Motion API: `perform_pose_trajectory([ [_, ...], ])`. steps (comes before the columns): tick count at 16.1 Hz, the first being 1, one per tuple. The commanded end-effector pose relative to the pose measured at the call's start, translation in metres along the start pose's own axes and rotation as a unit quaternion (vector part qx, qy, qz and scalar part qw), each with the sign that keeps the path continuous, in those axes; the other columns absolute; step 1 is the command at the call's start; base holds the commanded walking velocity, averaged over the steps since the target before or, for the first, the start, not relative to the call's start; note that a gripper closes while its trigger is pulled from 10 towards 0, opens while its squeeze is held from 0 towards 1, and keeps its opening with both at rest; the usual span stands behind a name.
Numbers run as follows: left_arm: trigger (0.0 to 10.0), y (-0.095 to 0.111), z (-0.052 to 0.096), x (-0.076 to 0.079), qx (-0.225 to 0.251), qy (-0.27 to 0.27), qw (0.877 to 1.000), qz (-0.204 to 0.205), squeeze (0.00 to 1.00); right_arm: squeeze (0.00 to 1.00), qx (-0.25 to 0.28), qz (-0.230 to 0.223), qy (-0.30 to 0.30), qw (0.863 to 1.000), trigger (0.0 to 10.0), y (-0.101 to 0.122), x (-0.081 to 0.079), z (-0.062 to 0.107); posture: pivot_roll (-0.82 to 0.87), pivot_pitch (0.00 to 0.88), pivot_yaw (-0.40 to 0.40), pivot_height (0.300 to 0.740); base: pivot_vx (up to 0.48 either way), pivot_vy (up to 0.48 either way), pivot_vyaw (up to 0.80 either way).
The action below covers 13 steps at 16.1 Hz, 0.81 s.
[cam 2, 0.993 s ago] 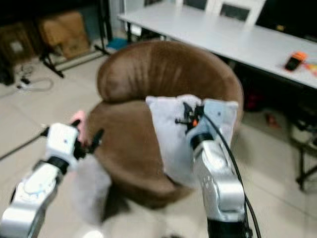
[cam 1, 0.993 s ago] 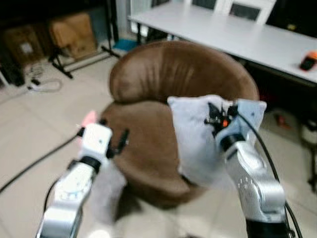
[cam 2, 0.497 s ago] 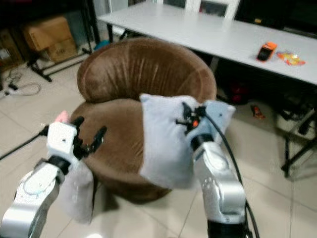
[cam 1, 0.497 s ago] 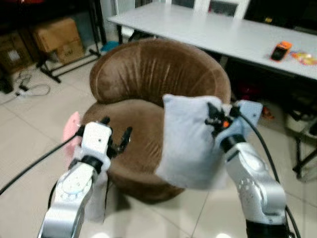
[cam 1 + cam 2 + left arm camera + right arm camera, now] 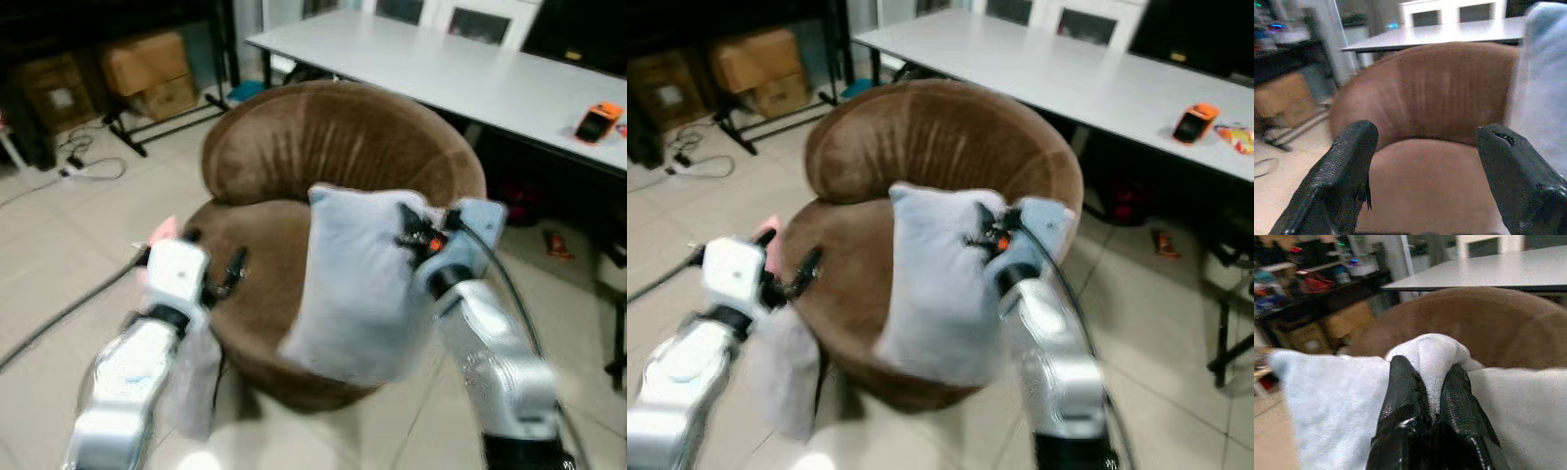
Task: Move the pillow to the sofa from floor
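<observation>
Pillow, one, in right tool

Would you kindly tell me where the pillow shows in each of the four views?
Left eye view: pillow at centre, hanging over the sofa seat.
Right eye view: pillow at centre.
Left wrist view: pale blur at the right edge.
Right wrist view: across the lower half, pinched.
Shared landmark: the brown sofa.

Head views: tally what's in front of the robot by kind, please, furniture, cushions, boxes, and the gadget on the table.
Brown sofa chair: 1
White table: 1
Light pillow pinched by right gripper: 1
Cardboard boxes: 2
Orange device: 1
Total: 6
</observation>
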<state>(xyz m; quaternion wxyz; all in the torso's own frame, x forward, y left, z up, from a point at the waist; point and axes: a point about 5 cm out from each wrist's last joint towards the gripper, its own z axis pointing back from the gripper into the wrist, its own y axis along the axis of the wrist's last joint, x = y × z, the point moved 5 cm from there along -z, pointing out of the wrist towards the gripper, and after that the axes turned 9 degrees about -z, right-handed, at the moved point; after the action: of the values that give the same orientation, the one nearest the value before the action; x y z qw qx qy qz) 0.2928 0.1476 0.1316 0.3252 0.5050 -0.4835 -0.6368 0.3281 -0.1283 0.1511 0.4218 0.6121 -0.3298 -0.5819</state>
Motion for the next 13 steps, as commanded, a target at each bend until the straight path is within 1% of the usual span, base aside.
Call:
perform_pose_trajectory([
  [1,10.0,0.000,0.002,-0.004,0.000,0.001,1.000,-0.007,0.00,0.00,0.026,0.000,0.026,0.999,10.0,0.013,-0.014,-0.001,0.00,0.000,-0.035,0.740,0.379,0.000,0.00],
  [2,10.0,0.000,0.002,-0.004,0.000,0.001,1.000,-0.007,0.00,0.00,0.024,-0.004,0.033,0.999,10.0,0.012,-0.016,-0.001,0.01,0.000,-0.036,0.740,0.379,0.000,0.00],
  [3,10.0,0.000,0.002,-0.004,0.000,0.000,1.000,-0.006,0.00,0.00,0.019,0.001,0.054,0.998,10.0,0.012,-0.023,0.000,0.01,0.000,-0.036,0.740,0.379,0.000,0.00],
  [6,10.0,0.000,0.003,-0.004,0.001,0.000,1.000,-0.005,0.00,0.00,0.020,0.007,0.074,0.997,10.0,0.013,-0.032,0.001,0.01,0.000,-0.039,0.740,0.380,0.000,0.71],
  [8,10.0,0.000,0.003,-0.003,0.002,-0.001,1.000,-0.004,0.00,0.00,0.026,-0.004,0.082,0.996,10.0,0.016,-0.035,0.001,0.01,0.000,-0.042,0.740,0.382,0.000,0.00],
  [13,10.0,0.000,0.003,-0.003,0.002,-0.004,1.000,-0.006,0.00,0.00,0.034,0.000,0.096,0.995,10.0,0.023,-0.042,-0.002,0.02,0.000,-0.046,0.740,0.384,0.000,0.00],
])
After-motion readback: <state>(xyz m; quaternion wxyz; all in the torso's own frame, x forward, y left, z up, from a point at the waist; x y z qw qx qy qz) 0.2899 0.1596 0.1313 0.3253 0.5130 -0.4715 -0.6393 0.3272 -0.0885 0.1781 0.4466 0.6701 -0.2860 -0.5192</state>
